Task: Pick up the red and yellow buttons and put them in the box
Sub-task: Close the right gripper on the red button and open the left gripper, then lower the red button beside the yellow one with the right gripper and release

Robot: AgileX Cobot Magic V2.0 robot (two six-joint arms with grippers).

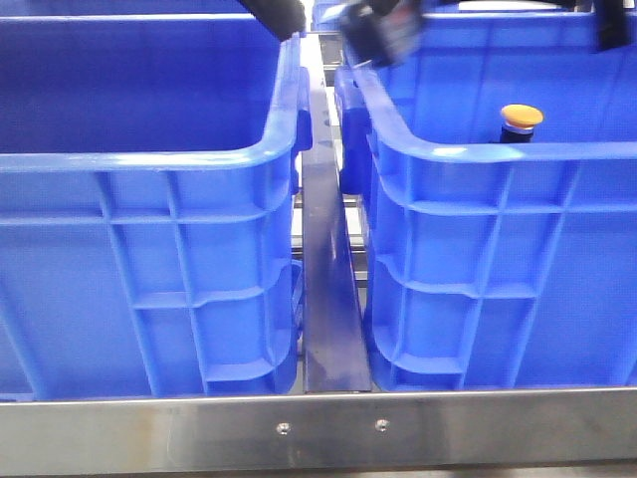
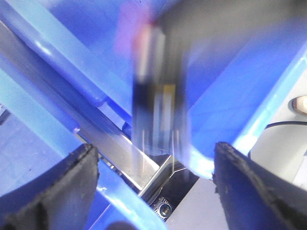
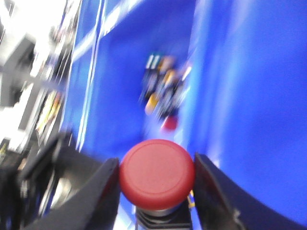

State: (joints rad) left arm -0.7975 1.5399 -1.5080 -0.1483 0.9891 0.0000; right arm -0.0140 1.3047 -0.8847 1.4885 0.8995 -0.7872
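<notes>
My right gripper is shut on the dark red cap of the red button, whose silver collar and black body show below the cap. In the front view that gripper is a blur above the inner rim of the right blue crate. The yellow button stands upright inside the right crate, near its front wall. The left blue crate shows no button in its visible part. My left gripper is open and empty above the gap between the crates; in the front view only its dark arm shows.
A steel rail runs between the two crates, and a steel bar crosses the front. A blurred heap of several small parts lies on a crate floor in the right wrist view. A blurred dark shape hangs ahead of the left gripper.
</notes>
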